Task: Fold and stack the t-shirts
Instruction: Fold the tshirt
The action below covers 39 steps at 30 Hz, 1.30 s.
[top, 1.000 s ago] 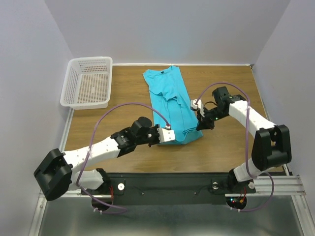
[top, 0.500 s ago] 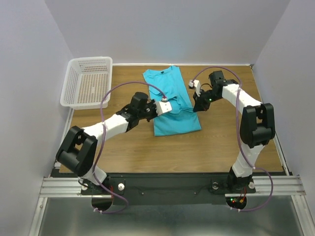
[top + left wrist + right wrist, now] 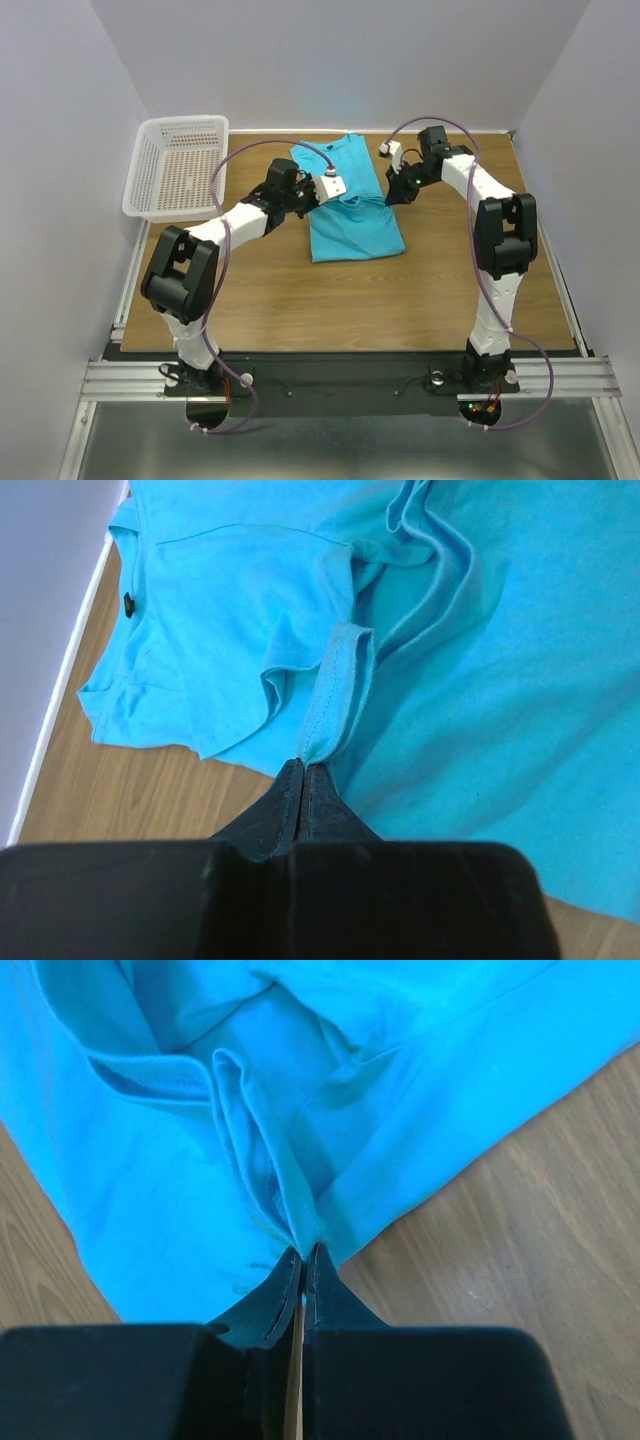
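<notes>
The plain turquoise-blue cloth t-shirt [image 3: 352,220] lies partly folded at the far middle of the brown wooden table [image 3: 300,300]; the left pincer [image 3: 303,773] is clamped on its left-edge hem fold; the right pincer [image 3: 303,1257] grips a bunched right-edge fold. Bare wood shows nearward of the shirt; the white plastic mesh basket [image 3: 180,170] sits apart, far left.

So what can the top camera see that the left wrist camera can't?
Only the top camera shows the white basket, both whole arms and the right fingers. Only the left wrist camera shows, up close, the left fingers shut on a folded hem, plus a small dark spot too tiny to see from above. Both show the turquoise t-shirt lying on the wooden table.
</notes>
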Motion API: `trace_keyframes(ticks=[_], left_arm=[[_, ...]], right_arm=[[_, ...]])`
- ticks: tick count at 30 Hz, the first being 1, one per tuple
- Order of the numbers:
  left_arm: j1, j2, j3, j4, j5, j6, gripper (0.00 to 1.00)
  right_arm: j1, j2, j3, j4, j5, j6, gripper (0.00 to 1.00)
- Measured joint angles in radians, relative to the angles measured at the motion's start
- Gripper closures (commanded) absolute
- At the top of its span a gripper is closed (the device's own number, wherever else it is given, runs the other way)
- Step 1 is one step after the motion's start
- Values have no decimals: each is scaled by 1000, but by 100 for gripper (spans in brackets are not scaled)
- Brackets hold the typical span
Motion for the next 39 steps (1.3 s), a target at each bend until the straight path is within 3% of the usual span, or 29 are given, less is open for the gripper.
trace_keyframes(ticks=[15,39], left_arm=[[50,144,119,-21,8,-2,100],[68,226,185,-34,5,-21,100]], right_arm=[[0,91,143,1,29,67,99],[0,178,243,3,39,119,96]])
